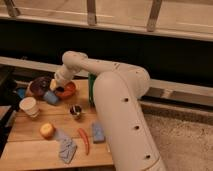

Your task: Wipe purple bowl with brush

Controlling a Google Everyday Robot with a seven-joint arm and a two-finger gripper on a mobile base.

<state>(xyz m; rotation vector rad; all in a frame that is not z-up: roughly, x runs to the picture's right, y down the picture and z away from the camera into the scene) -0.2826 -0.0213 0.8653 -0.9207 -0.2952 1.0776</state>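
Purple bowl (39, 86) sits at the back left of the wooden desk (30, 150), just beside the orange-red bowl (69, 92) on its right. The gripper (59, 87) is low between the two bowls, over the orange-red one's left rim; whether its jaws are apart or together cannot be told. A blue object (50, 98) lies just in front of them, and a white paper cup (28, 106) stands farther left. Nearer the front are a small metal cup (76, 111), an orange fruit (47, 130), a red chili (84, 141), a blue sponge (98, 133) and a grey-blue cloth (66, 149).
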